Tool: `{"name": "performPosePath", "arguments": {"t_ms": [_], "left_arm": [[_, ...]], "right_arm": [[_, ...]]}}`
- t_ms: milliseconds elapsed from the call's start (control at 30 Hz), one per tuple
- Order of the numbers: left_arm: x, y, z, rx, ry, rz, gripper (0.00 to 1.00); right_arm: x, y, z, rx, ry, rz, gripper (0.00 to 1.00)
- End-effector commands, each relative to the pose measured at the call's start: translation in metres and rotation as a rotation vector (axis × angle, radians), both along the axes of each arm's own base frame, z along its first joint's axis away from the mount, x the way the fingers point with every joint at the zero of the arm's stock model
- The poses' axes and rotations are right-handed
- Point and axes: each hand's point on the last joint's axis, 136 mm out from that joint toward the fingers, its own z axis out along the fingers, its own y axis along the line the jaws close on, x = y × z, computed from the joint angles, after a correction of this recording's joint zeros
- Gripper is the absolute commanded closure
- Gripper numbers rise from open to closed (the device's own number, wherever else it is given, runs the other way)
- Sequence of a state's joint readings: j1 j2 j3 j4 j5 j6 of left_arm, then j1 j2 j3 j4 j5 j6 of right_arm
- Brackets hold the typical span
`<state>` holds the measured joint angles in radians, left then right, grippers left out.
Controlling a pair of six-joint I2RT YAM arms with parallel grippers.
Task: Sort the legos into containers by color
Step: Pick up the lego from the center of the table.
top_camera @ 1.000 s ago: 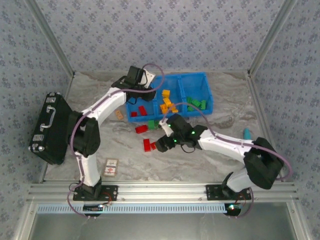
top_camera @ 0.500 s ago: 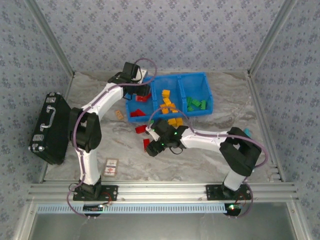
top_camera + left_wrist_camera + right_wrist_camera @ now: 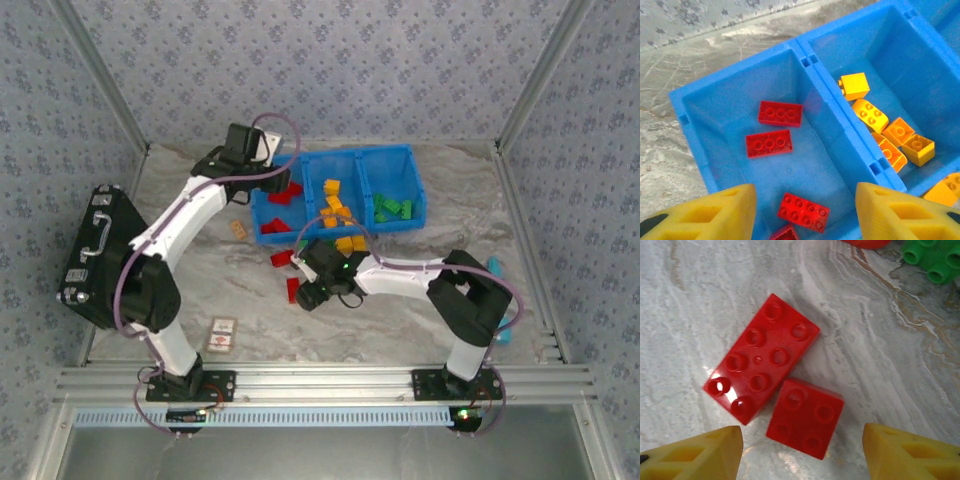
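Fingers (image 3: 710,215) of the left gripper (image 3: 806,212) stand wide apart with nothing between them, hanging over the leftmost compartment of the blue bin (image 3: 825,107), which sits toward the far edge of the table (image 3: 200,290). Below them lie the red bricks already sorted: two long ones (image 3: 780,113) side by side, another (image 3: 803,212) nearer the camera, and the tip of a fourth at the bottom. Across the dividing wall the middle compartment holds the orange-yellow bricks (image 3: 869,115), and from overhead the green ones (image 3: 393,209) show in the right compartment.

Over to the right, the right gripper (image 3: 802,452) is low above the table just in front of the bin's near-left corner, fingers likewise spread and empty. Between them lie a red two-by-four brick (image 3: 761,357), set on a slant, and a red two-by-two brick (image 3: 805,418) tucked against its long side. A green brick (image 3: 935,257) waits further off.

From where I stand, these bricks look light, hard and rigid, so they should take a firm squeeze without harm. Their gloss suggests they could slip or skate on the smooth table. I'd take one by its flat side walls, low down, not by the studs. The two-by-two sits about centred, but its neighbour crowds one wall, so a finger may nudge the long brick.
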<state>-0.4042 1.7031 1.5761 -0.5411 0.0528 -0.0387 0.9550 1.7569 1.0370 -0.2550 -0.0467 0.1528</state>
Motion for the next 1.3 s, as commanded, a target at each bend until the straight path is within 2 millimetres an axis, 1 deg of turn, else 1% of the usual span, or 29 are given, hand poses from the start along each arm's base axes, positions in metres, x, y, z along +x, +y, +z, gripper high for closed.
{"name": "performPosePath", "arguments": {"t_ms": [0, 67, 267, 467, 600, 767, 867, 933, 1000, 1067, 1100, 1133, 1267], "left_arm": [[-0.013, 0.013, 0.008, 0.037, -0.012, 0.008, 0.44], [-0.017, 0.016, 0.013, 0.042, -0.019, 0.009, 0.44], [-0.024, 0.023, 0.023, 0.048, -0.040, 0.016, 0.43], [-0.029, 0.026, 0.024, 0.052, -0.042, 0.018, 0.43], [-0.032, 0.029, 0.022, 0.055, -0.037, 0.024, 0.42], [-0.039, 0.037, 0.019, 0.060, -0.031, 0.038, 0.42], [-0.044, 0.043, 0.018, 0.064, -0.026, 0.046, 0.42], [-0.051, 0.045, 0.015, 0.068, -0.010, 0.040, 0.42], [-0.064, 0.047, 0.007, 0.071, 0.023, 0.028, 0.42], [-0.078, 0.055, -0.003, 0.077, 0.053, 0.051, 0.41], [-0.084, 0.059, -0.005, 0.077, 0.059, 0.064, 0.40], [-0.094, 0.065, -0.011, 0.088, 0.091, 0.077, 0.40], [-0.122, 0.078, -0.011, 0.076, 0.105, 0.114, 0.38]], "right_arm": [[0.009, 0.002, -0.004, -0.024, -0.022, -0.001, 0.37], [0.011, 0.002, -0.008, -0.033, -0.018, -0.003, 0.39], [0.015, 0.002, -0.014, -0.051, -0.017, -0.011, 0.41], [0.021, 0.008, -0.014, -0.064, -0.018, -0.011, 0.42], [0.023, 0.008, -0.018, -0.085, -0.009, -0.009, 0.50], [0.023, 0.003, -0.020, -0.101, 0.001, -0.016, 0.58], [0.022, 0.000, -0.018, -0.108, 0.004, -0.015, 0.61], [0.023, -0.001, -0.012, -0.102, -0.001, -0.015, 0.62], [0.028, -0.001, -0.001, -0.085, -0.011, -0.015, 0.63], [0.032, -0.003, 0.012, -0.059, -0.015, -0.017, 0.63], [0.039, 0.003, 0.028, -0.023, -0.035, -0.017, 0.63], [0.044, 0.004, 0.038, -0.004, -0.045, -0.018, 0.63], [0.067, 0.007, 0.073, 0.066, -0.086, -0.020, 0.63]]}}
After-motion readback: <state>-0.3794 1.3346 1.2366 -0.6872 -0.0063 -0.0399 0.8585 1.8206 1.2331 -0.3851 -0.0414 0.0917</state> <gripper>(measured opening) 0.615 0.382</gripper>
